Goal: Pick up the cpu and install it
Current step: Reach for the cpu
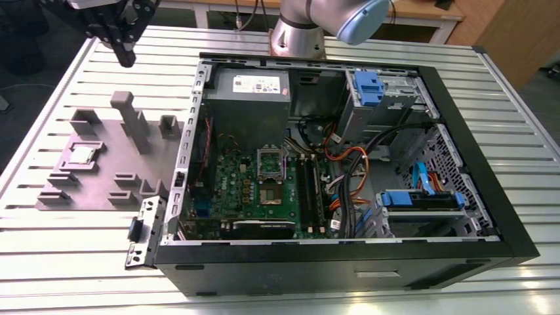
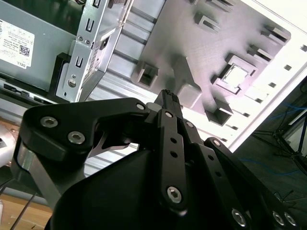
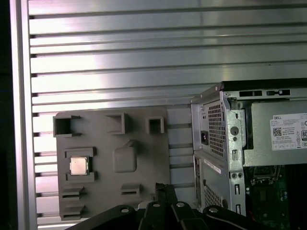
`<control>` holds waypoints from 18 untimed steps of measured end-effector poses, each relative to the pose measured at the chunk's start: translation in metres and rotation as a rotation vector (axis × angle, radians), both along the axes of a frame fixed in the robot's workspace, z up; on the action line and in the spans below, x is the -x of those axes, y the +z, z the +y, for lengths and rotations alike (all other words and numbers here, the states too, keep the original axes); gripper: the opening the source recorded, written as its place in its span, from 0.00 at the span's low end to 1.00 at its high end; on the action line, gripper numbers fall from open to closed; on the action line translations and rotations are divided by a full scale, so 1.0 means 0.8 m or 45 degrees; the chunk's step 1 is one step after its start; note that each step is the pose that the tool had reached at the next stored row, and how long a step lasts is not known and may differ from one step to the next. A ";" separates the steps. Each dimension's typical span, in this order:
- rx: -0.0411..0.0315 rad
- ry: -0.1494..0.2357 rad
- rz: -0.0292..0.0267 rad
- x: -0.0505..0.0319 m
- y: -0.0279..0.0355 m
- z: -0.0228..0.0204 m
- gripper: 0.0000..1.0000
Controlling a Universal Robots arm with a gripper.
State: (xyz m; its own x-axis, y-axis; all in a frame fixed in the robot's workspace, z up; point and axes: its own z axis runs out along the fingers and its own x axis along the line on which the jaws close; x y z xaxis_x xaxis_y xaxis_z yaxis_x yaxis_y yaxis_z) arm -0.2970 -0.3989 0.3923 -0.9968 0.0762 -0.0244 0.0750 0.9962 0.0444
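The cpu [image 1: 81,154] is sitting flat, silver lid facing up with a thin pale rim showing round it. It's nestling in a raised square pocket on the plate [image 1: 94,189], lying well apart from the case [image 1: 350,266], on the exterior view's left.
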 end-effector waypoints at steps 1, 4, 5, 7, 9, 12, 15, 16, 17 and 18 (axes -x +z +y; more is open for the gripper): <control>0.0001 0.000 0.0000 0.000 0.0000 0.0000 0.11; 0.0000 0.000 0.0000 0.002 -0.0001 0.0000 0.11; 0.0000 0.000 0.0000 0.002 -0.0001 0.0000 0.11; -0.0001 0.000 0.0000 0.003 -0.0001 0.0000 0.11; 0.0000 0.000 0.0000 0.003 -0.0001 0.0000 0.11; 0.0000 0.000 0.0000 0.004 -0.0002 0.0000 0.11; 0.0000 0.000 0.0000 0.005 -0.0002 0.0000 0.11; 0.0000 0.000 0.0000 0.006 -0.0002 0.0000 0.11; 0.0000 0.000 0.0000 0.006 -0.0002 0.0000 0.11; 0.0000 0.000 0.0000 0.006 -0.0002 0.0000 0.11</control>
